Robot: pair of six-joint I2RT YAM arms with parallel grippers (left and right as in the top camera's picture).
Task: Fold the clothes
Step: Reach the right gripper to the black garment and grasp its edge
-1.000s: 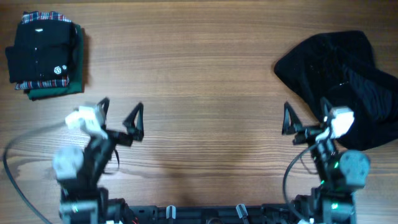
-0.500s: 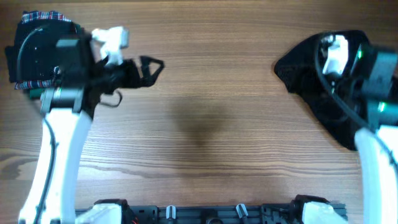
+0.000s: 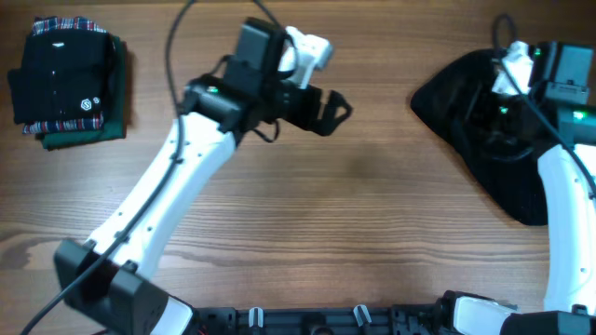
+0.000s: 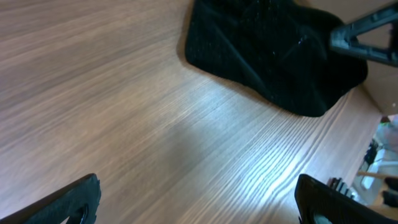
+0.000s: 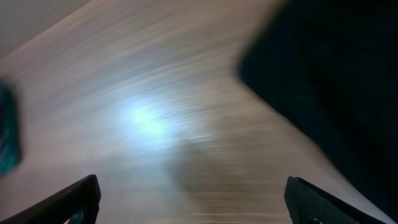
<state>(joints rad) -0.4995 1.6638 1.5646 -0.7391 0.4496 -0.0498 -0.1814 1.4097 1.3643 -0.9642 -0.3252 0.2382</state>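
The black fuzzy garment lies in a crumpled heap at the right end of the wooden worktop, close to its far edge. Its outline is irregular, with a rounded lobe pointing toward the middle of the worktop and the rest spreading toward the near right. No buttons can be made out in any view.

The left arm stretches diagonally from its base at the near left to the far middle of the worktop. The left pincer hangs above bare wood, well apart from the garment and pointing toward it. In the left wrist view its two dark fingertips sit at the lower corners of the picture, wide apart with nothing between them, and the garment shows beyond them at the top right, flat against the wood.

The right arm rises along the right edge and bends over the garment. From overhead its fingers are lost against the black cloth. In the right wrist view, which is blurred, the right pincer also stands apart and empty, with wood below it and the garment filling the upper right.

At the far left corner sits a folded stack: a smooth black piece with a white logo and red plaid trim on top of something green.
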